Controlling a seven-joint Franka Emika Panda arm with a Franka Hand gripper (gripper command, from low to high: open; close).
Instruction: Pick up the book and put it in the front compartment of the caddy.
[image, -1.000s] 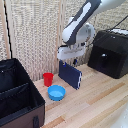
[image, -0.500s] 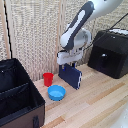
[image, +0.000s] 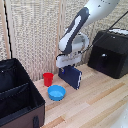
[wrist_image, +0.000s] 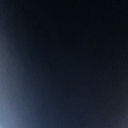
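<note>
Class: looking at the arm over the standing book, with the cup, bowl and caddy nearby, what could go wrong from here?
1. The book stands upright under the tool; a push off-centre might tip it over.
2. The red cup and blue bowl sit between book and caddy; a low carry could knock them.
3. The wrist view is only dark blur, so it cannot confirm the grip.

1 book, 1 caddy, 1 red cup, 1 blue bowl, 1 blk machine, 1 robot arm
</note>
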